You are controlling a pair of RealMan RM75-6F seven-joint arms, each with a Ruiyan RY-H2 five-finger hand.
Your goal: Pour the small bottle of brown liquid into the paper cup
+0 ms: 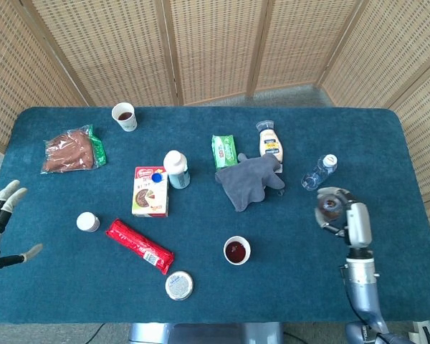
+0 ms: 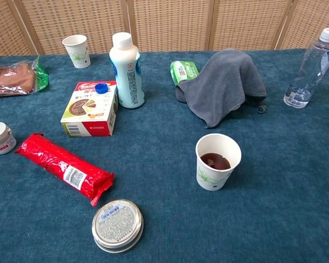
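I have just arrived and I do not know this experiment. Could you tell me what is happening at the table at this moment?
A two-armed robot has just poured brown liquid into a paper cup. Its right hand holds the small bottle above the table, to the right of the paper cup. The cup stands upright with brown liquid inside. The left hand is at the table's left edge, fingers apart, holding nothing. Packets, a gray cloth and other bottles lie untouched.
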